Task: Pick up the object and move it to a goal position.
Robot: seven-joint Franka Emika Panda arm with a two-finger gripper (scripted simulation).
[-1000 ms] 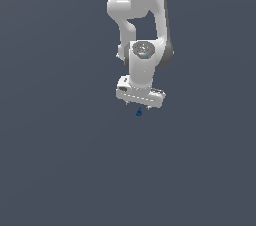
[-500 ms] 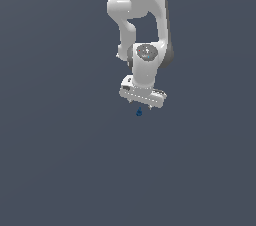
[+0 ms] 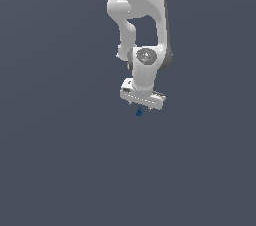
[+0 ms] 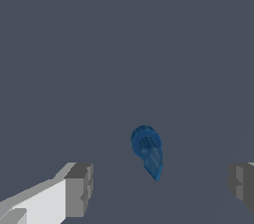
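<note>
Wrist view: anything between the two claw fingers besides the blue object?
No. The wrist view shows only the blue object in the gap between the open claw fingers, touching neither; the rest is bare gray floor.

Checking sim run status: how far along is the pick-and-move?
Early stage. Done: the gripper is positioned over the blue object, jaws open, with a finger on each side in the wrist view. In hand: nothing; the object lies free, with clear gaps to both fingers. Left: descend, close, lift, carry to the goal. No goal marker is visible.
</note>
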